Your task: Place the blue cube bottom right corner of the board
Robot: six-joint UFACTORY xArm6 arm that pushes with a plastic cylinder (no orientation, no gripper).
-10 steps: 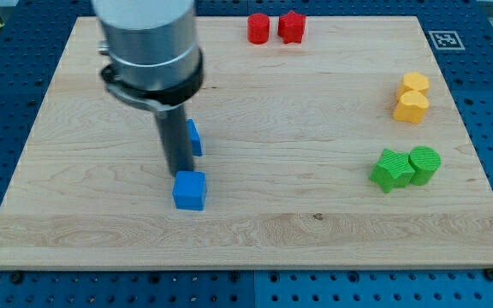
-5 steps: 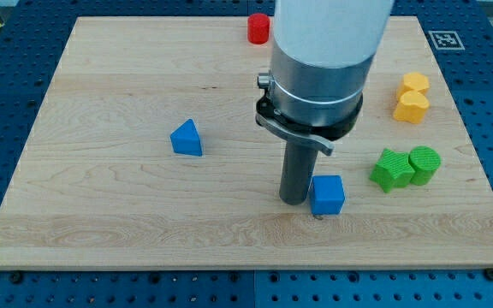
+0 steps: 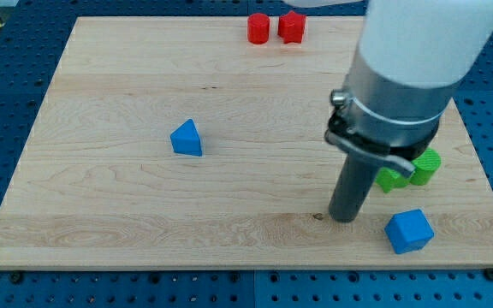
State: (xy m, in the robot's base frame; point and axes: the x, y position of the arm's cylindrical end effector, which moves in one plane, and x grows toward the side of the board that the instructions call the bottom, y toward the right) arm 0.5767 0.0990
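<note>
The blue cube (image 3: 409, 231) lies on the wooden board (image 3: 101, 214) near its bottom right corner, turned a little askew. My tip (image 3: 343, 219) rests on the board just to the cube's left, with a small gap between them. The arm's grey body rises from the tip toward the view's top right and hides part of the board's right side.
A blue triangular block (image 3: 187, 138) lies left of centre. A red cylinder (image 3: 258, 28) and a red block (image 3: 292, 26) sit at the top edge. Two green blocks (image 3: 407, 171) peek out behind the arm, just above the blue cube. The yellow blocks are hidden by the arm.
The blue cube has slid from the board's lower left-centre to near the bottom right corner, pushed by my tip. The arm now covers the yellow blocks and part of the green ones.
</note>
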